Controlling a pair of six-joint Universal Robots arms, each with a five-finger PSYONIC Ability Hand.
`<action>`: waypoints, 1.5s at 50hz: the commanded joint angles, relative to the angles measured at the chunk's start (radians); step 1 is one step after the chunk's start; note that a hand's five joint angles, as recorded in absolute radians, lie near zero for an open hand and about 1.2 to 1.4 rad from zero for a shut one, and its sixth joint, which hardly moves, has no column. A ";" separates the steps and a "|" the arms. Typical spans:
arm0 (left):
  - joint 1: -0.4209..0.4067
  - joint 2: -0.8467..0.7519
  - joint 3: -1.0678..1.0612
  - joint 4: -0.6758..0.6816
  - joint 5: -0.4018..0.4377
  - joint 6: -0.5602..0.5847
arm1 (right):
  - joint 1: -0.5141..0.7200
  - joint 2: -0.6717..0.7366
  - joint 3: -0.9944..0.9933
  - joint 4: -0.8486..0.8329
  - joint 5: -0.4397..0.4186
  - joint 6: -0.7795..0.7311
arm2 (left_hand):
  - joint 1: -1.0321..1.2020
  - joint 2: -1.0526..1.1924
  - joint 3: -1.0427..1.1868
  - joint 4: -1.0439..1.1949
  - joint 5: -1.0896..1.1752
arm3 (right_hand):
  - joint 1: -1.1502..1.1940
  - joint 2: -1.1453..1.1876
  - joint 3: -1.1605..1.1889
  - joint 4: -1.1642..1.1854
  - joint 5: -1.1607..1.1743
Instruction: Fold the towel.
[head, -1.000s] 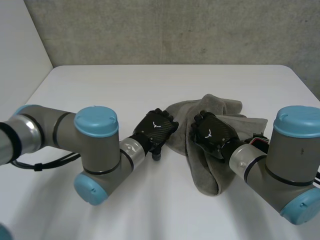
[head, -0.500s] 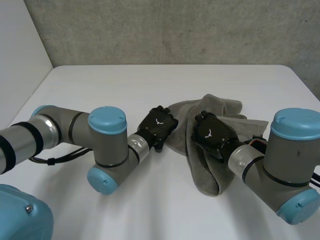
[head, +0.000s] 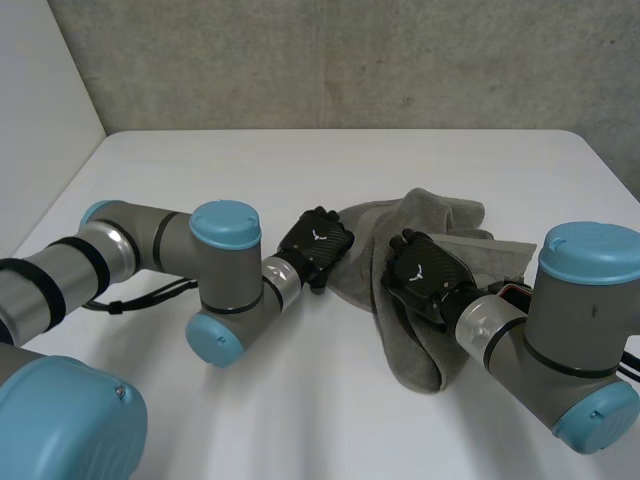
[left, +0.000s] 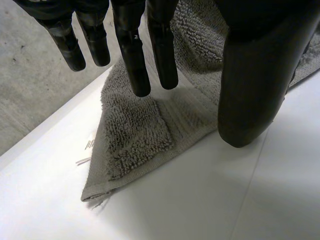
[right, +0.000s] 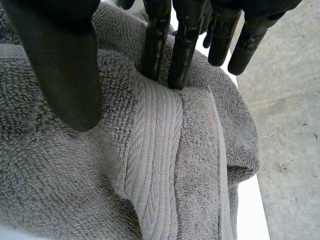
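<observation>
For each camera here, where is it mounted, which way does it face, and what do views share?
Head view: between and behind the arms, looking down at the table; both grey arms show, the left robot hand at the edge of the towel, the right robot hand on it.
Left wrist view: on the left wrist, looking along the palm; its straight fingers hang over a towel corner.
Right wrist view: on the right wrist, looking along the palm; its fingers press into the towel.
Shared: all three show the towel.
</observation>
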 joint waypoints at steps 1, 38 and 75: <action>0.000 -0.030 0.047 -0.019 0.000 -0.002 | 0.000 0.001 0.000 -0.001 0.001 0.004 | 0.024 0.025 -0.045 -0.056 0.025 | -0.008 -0.009 -0.032 -0.053 -0.002; 0.001 0.006 0.114 -0.157 0.008 -0.099 | -0.005 0.002 0.001 0.000 0.000 0.024 | 0.200 0.201 -0.045 -0.056 0.201 | -0.014 -0.015 -0.032 -0.053 -0.008; -0.029 -0.065 0.142 -0.162 0.005 -0.226 | -0.008 0.002 0.011 -0.001 -0.003 0.024 | 0.200 0.201 -0.045 -0.056 0.201 | -0.014 -0.015 -0.032 -0.053 -0.008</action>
